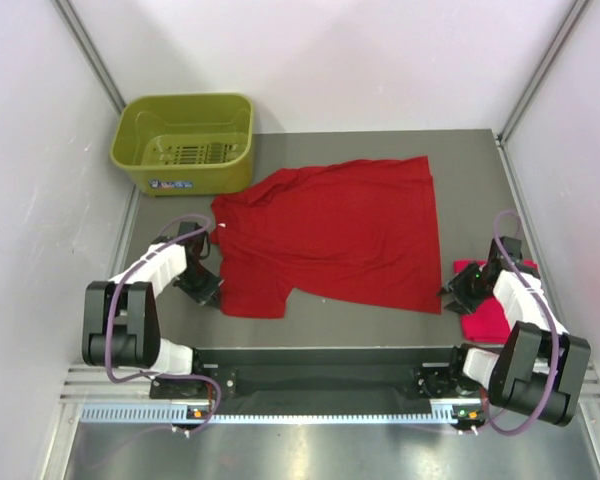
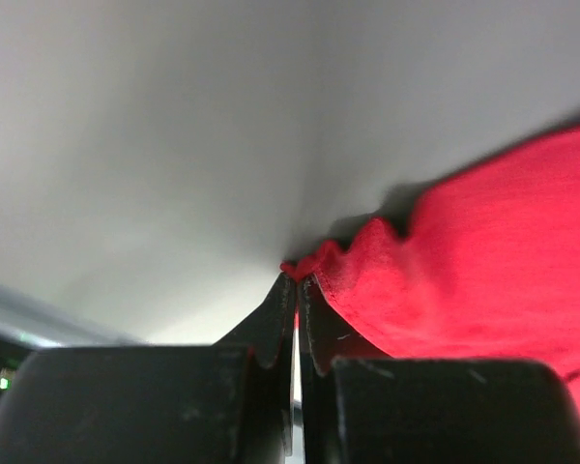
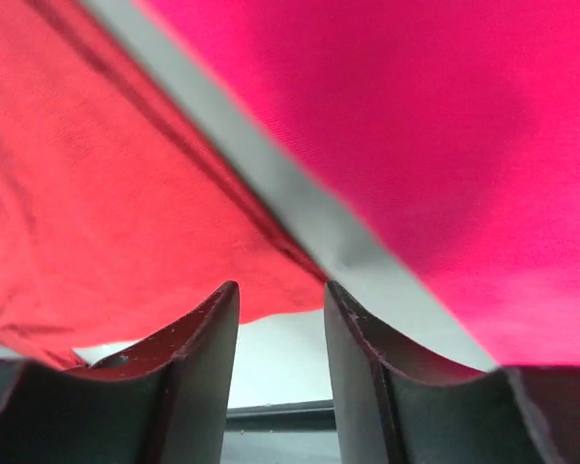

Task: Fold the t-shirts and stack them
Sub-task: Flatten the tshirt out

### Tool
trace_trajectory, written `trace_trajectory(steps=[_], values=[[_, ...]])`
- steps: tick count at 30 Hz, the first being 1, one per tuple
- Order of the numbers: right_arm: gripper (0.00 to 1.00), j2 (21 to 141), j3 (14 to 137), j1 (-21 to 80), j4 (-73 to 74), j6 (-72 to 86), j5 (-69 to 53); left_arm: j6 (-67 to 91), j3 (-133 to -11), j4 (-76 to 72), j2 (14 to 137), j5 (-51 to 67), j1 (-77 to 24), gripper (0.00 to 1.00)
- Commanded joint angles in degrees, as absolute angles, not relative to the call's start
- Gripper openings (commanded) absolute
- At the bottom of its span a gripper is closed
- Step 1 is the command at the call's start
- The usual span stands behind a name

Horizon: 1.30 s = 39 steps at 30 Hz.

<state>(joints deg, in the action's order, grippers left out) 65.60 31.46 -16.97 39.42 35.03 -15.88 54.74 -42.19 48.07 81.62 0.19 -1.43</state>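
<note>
No text, brand or number can be read in any view. The only sign is a small bluish sticker (image 1: 172, 185) on the front wall of the olive-green basket (image 1: 225, 172), upper left of the top view, too small to read.

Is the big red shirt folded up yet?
No, the red shirt lies spread out flat across the table, with a sleeve sticking out.
</note>
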Motion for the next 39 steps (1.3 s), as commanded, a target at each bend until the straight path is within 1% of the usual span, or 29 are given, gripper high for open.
trace_trajectory(steps=[1,5,6,8,11,15,18,22,26,28,30,37,39], values=[[0.4,65.03,30.94,-19.6,42.45,34.19,-14.24,48.44,-46.75,42.98,82.88,1.48,-1.14,0.0],[0.34,65.3,30.15,-19.86,42.54,34.19,-14.59,41.33,-46.5,38.42,81.83,8.07,-1.14,0.0],[0.32,65.3,30.15,-19.78,42.8,34.19,-14.68,40.96,-46.32,37.8,81.22,8.52,-1.14,0.0],[0.3,65.21,30.06,-19.78,43.33,34.1,-14.5,40.17,-46.23,37.27,80.69,9.49,-1.14,0.0],[0.3,64.86,29.36,-19.86,43.24,34.54,-14.24,38.68,-46.84,37.35,80.68,9.23,-1.14,0.0],[0.33,66.61,27.95,-19.78,40.09,35.16,-14.68,36.3,-49.74,38.14,82.26,8.18,-1.05,0.0],[0.33,68.29,27.95,-19.78,39.82,35.16,-14.5,35.42,-51.06,38.76,82.71,8.17,-0.88,0.0],[0.33,67.24,27.33,-19.77,38.59,36.21,-13.27,35.24,-50.89,37.97,82.35,8.61,-0.53,0.0],[0.32,70.13,27.77,-19.6,37.01,36.39,-12.92,34.98,-50.89,38.23,82.44,9.23,-0.44,0.0],[0.28,70.75,27.77,-19.34,37.0,36.91,-12.4,34.72,-50.8,38.23,82.0,9.14,1.14,0.0],[0.23,69.53,27.25,-19.25,36.22,37.87,-11.43,34.72,-50.28,37.8,81.65,9.23,1.75,0.0],[0.18,70.57,27.51,-19.25,34.63,38.5,-9.23,34.72,-48.87,36.91,80.33,10.11,3.87,0.0],[0.1,71.45,27.77,-19.16,33.93,38.41,-9.32,34.54,-49.39,37.09,79.98,10.19,4.13,0.0]])
